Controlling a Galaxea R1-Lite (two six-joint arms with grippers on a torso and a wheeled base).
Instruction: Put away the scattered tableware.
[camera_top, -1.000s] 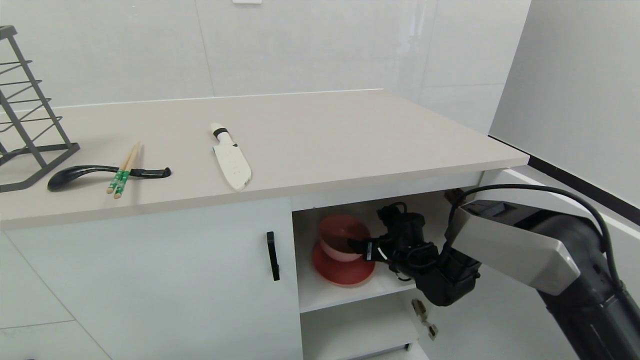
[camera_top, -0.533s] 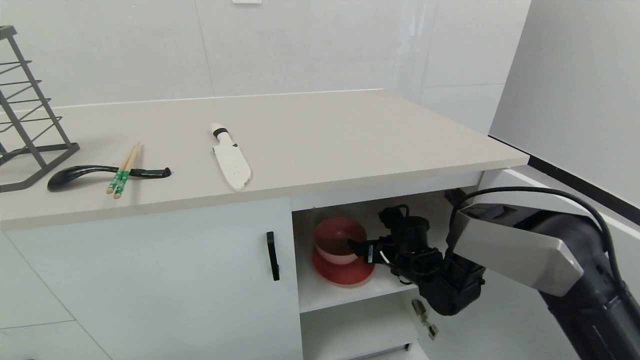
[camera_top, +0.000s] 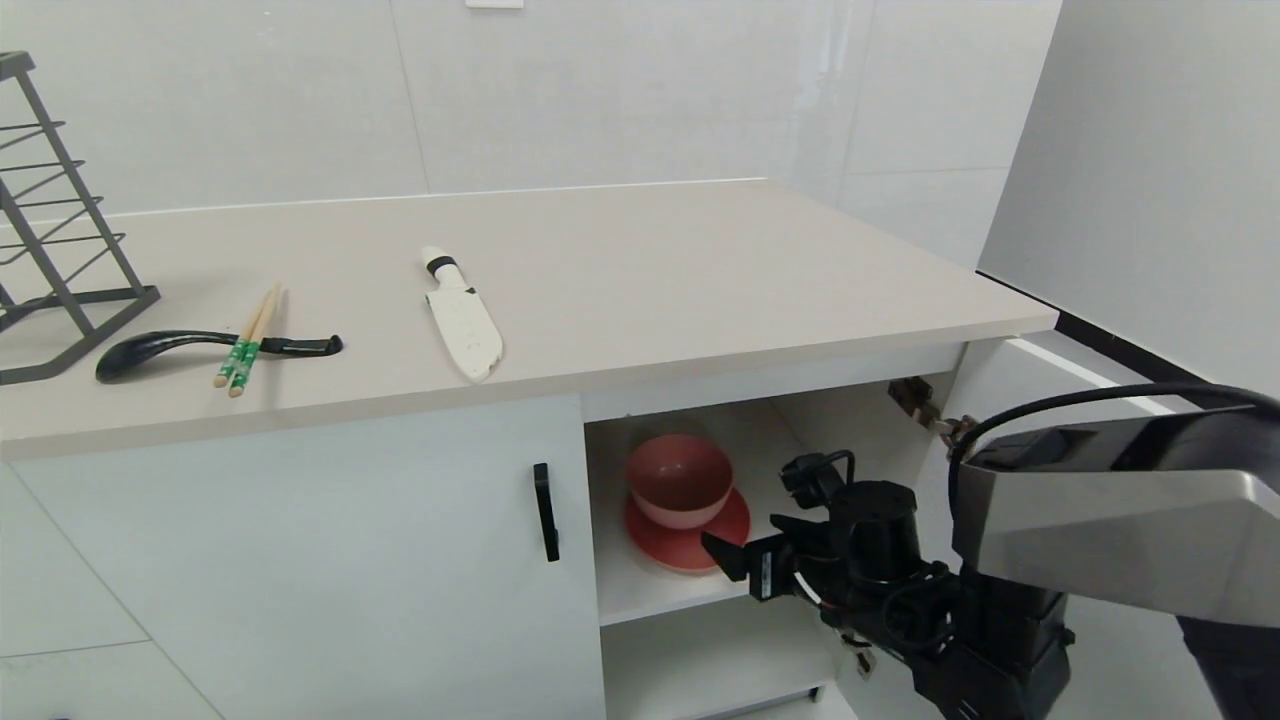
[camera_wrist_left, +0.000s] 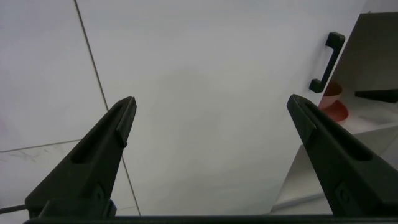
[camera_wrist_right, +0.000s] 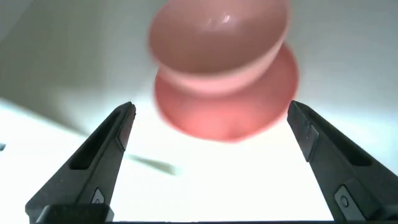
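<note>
The right gripper (camera_top: 735, 565), jaws wide and empty, hangs just outside the cabinet shelf (camera_top: 640, 592) holding the pink bowl (camera_top: 679, 478) on its red plate (camera_top: 722, 528); the white knife (camera_top: 462, 318) lies on the countertop (camera_top: 650, 270) at the gripper's 10 o'clock, long axis 12-to-6, likely nearest to this arm.

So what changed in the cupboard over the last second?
The right end effector stopped touching the rim of the bowl and drew back, open and clear of it. The bowl, tilted earlier, now sits level on the red plate. The knife, chopsticks and spoon on the counter stayed put.
</note>
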